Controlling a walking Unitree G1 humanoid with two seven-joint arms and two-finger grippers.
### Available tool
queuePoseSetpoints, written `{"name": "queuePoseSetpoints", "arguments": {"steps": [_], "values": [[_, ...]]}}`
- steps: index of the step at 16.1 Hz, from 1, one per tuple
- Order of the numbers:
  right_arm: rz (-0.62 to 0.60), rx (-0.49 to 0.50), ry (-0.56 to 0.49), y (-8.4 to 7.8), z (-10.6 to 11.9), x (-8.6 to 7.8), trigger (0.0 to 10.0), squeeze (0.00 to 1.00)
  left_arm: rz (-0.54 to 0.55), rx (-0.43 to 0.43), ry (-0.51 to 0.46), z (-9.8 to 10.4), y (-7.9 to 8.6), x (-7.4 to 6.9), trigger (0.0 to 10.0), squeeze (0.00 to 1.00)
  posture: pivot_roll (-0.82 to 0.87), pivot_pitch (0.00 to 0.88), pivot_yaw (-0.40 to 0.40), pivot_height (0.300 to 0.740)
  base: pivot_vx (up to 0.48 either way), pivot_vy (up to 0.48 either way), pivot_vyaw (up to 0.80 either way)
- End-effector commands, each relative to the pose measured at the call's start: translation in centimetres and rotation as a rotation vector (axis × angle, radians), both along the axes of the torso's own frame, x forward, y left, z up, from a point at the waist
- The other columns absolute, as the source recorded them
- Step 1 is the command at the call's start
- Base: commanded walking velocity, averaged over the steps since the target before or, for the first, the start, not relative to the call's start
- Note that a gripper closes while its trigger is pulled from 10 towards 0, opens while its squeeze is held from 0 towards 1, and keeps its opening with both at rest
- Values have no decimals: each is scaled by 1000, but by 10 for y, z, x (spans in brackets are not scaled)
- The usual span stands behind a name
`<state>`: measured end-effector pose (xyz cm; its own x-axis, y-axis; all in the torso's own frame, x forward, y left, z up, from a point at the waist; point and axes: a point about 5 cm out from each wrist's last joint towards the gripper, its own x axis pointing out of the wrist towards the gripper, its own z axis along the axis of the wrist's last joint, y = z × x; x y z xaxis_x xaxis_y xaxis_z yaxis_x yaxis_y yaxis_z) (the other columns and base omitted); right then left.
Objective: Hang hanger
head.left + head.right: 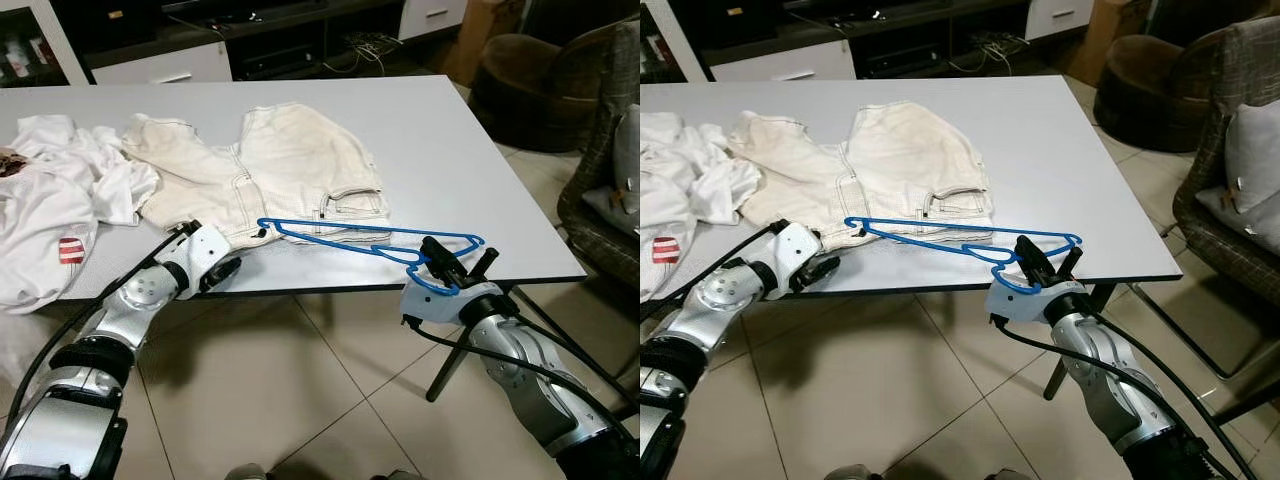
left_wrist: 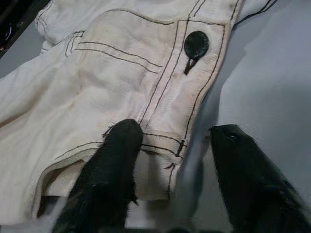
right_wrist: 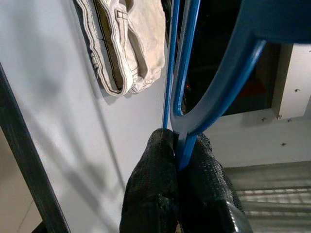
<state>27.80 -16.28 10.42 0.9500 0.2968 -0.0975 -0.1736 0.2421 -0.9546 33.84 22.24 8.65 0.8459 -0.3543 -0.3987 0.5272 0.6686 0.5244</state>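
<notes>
My right gripper (image 1: 447,266) is clamped tight on the thin blue plastic hanger (image 1: 365,239) beside its hook, holding it just above the grey table's (image 1: 480,170) near edge. My left gripper (image 2: 170,160), fingers spread, straddles the waistband of the cream denim shorts (image 1: 270,165) lying on that table.
</notes>
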Motion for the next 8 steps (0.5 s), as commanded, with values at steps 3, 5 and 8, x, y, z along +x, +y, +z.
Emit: {"name": "queuePoseSetpoints", "arguments": {"steps": [3, 5, 8], "values": [[4, -6, -19, -2, 7, 1, 10000, 0, 27, -29, -37, 3, -4, 5, 0, 0, -13, 23, 50, 740, 0, 0, 0], [-1, -6, -20, -3, 7, 1, 10000, 0, 35, -37, -70, 6, -5, 7, 0, 0, -18, 24, 53, 740, 0, 0, 0], [-5, -2, -16, -3, 5, -1, 10000, 0, 25, -58, -95, 12, -4, 9, 0, 0, -20, 21, 58, 740, 0, 0, 0]]}}
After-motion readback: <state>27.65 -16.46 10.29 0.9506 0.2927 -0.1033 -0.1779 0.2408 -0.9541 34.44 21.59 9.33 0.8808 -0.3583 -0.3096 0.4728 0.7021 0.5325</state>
